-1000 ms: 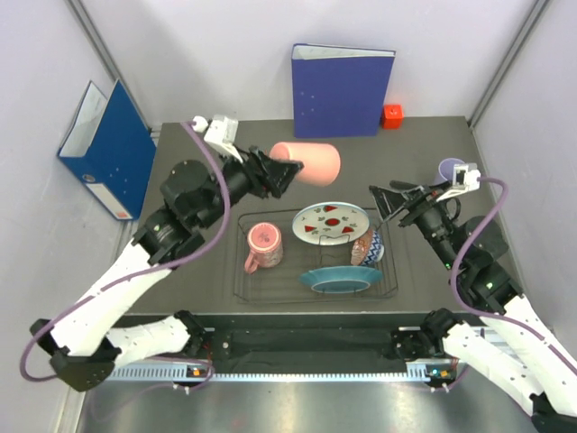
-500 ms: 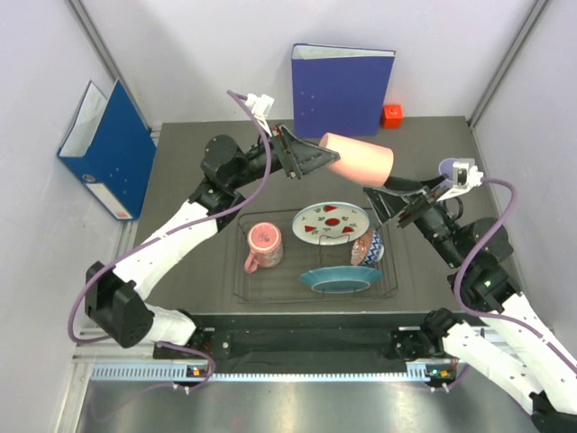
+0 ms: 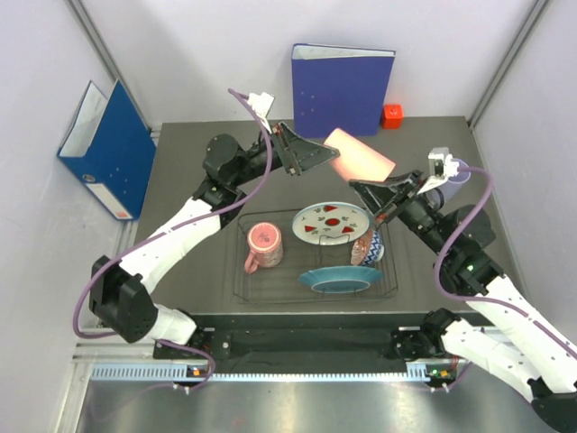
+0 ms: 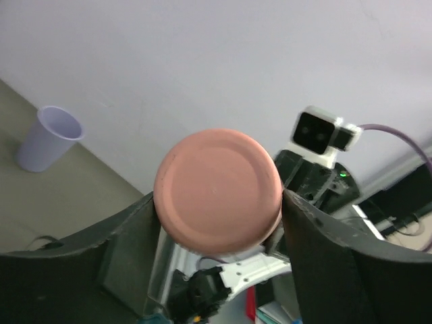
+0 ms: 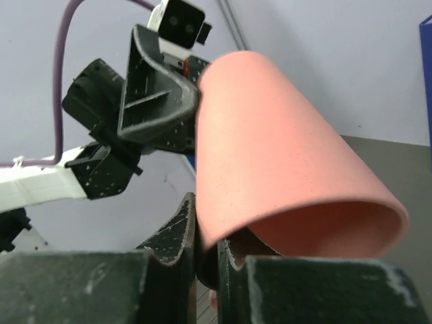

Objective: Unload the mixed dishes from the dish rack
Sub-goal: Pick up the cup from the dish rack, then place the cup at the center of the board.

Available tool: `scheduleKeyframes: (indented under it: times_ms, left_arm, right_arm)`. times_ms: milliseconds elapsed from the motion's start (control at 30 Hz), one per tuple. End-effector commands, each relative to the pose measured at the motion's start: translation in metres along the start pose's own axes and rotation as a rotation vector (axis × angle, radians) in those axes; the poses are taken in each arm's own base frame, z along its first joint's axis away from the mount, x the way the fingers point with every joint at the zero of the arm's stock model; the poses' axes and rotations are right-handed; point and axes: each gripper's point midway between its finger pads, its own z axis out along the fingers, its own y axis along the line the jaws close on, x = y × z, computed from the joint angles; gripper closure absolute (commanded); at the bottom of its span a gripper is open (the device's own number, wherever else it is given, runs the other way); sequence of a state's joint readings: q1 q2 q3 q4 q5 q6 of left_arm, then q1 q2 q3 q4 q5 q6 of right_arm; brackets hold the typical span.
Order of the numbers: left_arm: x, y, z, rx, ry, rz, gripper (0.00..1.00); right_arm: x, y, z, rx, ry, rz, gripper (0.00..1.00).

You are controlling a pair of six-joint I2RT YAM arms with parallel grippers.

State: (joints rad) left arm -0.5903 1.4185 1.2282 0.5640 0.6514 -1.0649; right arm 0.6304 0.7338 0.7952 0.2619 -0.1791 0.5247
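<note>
Pink cup [image 3: 361,155] in the air beyond dish rack [image 3: 240,275], long axis running left to right: base clamped in left gripper [image 3: 326,157], open mouth toward right gripper [image 3: 365,193]. Right fingers narrow, astride the lower rim; whether pinching, cannot tell

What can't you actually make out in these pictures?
- Top view: the small red-and-blue patterned bowl in the dark wire dish rack is partly covered by the white watermelon-marked plate.
- Top view: the lavender plastic cup sits mostly behind the right wrist camera.
- Right wrist view: the pink plastic cup hides the tips of the right tool, so whether it grips the rim is unclear.
- Left wrist view: the cup's inside faces away.
</note>
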Motion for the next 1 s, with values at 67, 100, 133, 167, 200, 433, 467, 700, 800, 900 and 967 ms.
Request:
scheduleKeyframes:
  times_ms: [67, 100, 133, 167, 200, 433, 467, 700, 800, 900, 967]
  left_arm:
    - [-0.029, 0.035, -0.017, -0.238, -0.107, 0.082, 0.01]
    - [-0.035, 0.043, -0.023, -0.289, -0.133, 0.074, 0.01]
    - [-0.043, 0.057, -0.031, -0.362, -0.168, 0.06, 0.01]
    - [-0.047, 0.073, -0.043, -0.466, -0.208, 0.035, 0.01]
    - [-0.05, 0.083, -0.05, -0.528, -0.233, 0.022, 0.01]
    - [-0.036, 0.125, -0.092, -0.818, -0.252, -0.064, 0.01]
    - [-0.032, 0.127, -0.095, -0.831, -0.251, -0.078, 0.01]
    - [-0.003, 0.14, -0.119, -0.908, -0.212, -0.129, 0.01]
    - [0.007, 0.145, -0.132, -0.961, -0.197, -0.145, 0.01]
    - [0.016, 0.148, -0.142, -0.998, -0.179, -0.156, 0.01]
    - [0.023, 0.15, -0.147, -1.004, -0.173, -0.165, 0.01]
  right_arm:
    - [-0.061, -0.023, -0.009, 0.216, -0.169, -0.077, 1.0]
    - [-0.067, -0.027, -0.012, 0.254, -0.176, -0.094, 1.0]
    - [-0.062, -0.039, -0.015, 0.323, -0.143, -0.102, 1.0]
    - [-0.084, -0.045, -0.021, 0.404, -0.193, -0.11, 1.0]
    - [-0.075, -0.062, -0.025, 0.497, -0.139, -0.126, 1.0]
    - [-0.117, -0.131, -0.065, 1.101, -0.127, -0.11, 1.0]
    - [-0.118, -0.136, -0.065, 1.135, -0.11, -0.102, 1.0]
    - [-0.11, -0.191, -0.08, 1.306, 0.078, 0.029, 1.0]
    - [-0.08, -0.229, -0.097, 1.335, 0.226, 0.187, 1.0]
    - [-0.037, -0.258, -0.118, 1.358, 0.293, 0.366, 1.0]
    - [-0.002, -0.265, -0.127, 1.352, 0.336, 0.472, 1.0]
